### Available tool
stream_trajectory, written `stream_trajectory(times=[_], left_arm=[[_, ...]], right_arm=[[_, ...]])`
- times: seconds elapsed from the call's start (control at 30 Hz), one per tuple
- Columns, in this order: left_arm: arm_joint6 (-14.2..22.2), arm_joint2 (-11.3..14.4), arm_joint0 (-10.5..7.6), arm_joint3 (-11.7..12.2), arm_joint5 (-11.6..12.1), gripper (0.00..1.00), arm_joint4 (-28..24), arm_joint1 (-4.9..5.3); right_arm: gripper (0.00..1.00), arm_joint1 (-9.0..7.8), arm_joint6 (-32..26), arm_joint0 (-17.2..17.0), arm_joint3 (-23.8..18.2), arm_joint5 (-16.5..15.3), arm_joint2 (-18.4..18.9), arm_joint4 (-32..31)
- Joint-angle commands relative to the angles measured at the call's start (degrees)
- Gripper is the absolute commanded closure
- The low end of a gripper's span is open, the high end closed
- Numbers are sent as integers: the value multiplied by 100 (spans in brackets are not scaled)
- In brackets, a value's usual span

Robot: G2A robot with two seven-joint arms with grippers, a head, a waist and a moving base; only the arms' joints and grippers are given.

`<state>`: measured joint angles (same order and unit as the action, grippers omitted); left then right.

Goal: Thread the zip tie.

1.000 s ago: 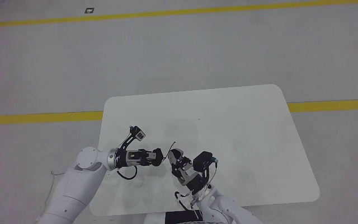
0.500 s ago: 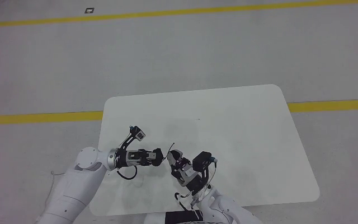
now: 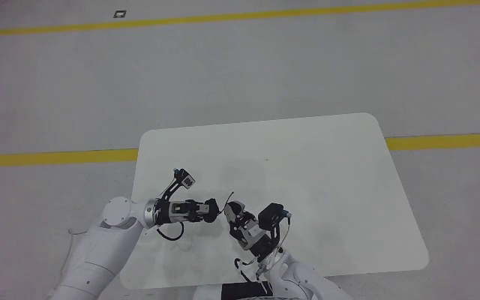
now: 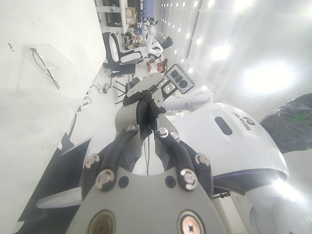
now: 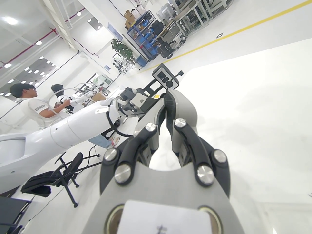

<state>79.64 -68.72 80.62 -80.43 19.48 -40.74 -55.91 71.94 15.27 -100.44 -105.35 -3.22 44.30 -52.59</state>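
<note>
You're nudging the right gripper point(image 3: 231, 216) a hair toward the left gripper point(image 3: 212, 211), both finger pairs pinching the zip tie point(image 3: 229, 198) between them above the table point(image 3: 337, 165), probably lining tail up with head.

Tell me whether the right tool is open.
No: the right tool has its fingers pressed together, with no gap between the pads.

- Lit brightly, evenly from overhead across the white table point(image 3: 337, 165).
- Blown out by ceiling lamps point(image 4: 263, 79) in the left wrist view.
- Bent fisheye-style at wrist-view edges.
</note>
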Motion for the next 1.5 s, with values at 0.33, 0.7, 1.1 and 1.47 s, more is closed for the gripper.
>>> stream_trajectory(times=[0.33, 0.7, 1.1, 1.47], left_arm=[[0, 0, 0, 0, 0, 100, 0, 0], [0, 0, 0, 0, 0, 100, 0, 0], [0, 0, 0, 0, 0, 100, 0, 0], [-21, -366, 296, -499, 0, 100, -666, 52]], right_arm=[[74, 5, -12, 3, 2, -28, -2, 3], [0, -34, 258, -137, -52, -7, 126, 8], [0, -68, 284, -240, -70, -82, 229, -35], [0, -124, 156, -361, -129, -896, 546, 943]])
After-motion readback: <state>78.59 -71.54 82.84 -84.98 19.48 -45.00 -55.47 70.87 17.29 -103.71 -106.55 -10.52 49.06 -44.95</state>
